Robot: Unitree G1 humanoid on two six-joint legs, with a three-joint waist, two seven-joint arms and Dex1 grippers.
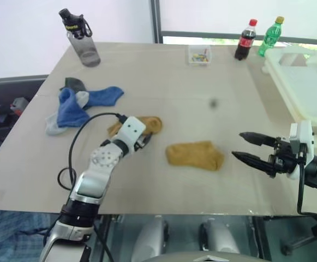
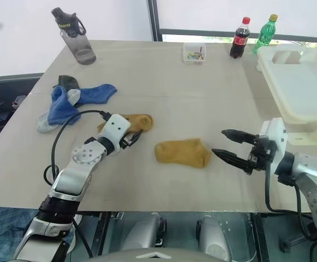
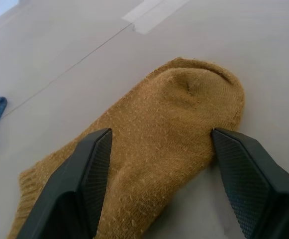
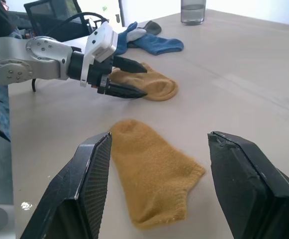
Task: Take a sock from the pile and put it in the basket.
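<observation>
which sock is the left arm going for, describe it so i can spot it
On the beige table, find the blue sock pile at the left. Just nearer the middle lies a mustard sock, between the left gripper's open jaws. Its twin mustard sock lies alone mid-table.

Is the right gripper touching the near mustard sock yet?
Apart. In the left eye view, bare table lies between the open right gripper and the near mustard sock; the right wrist view agrees, with the sock ahead of the fingers.

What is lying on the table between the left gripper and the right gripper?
One mustard sock lies flat between the left gripper and the right gripper, untouched by either, in both eye views.
</observation>
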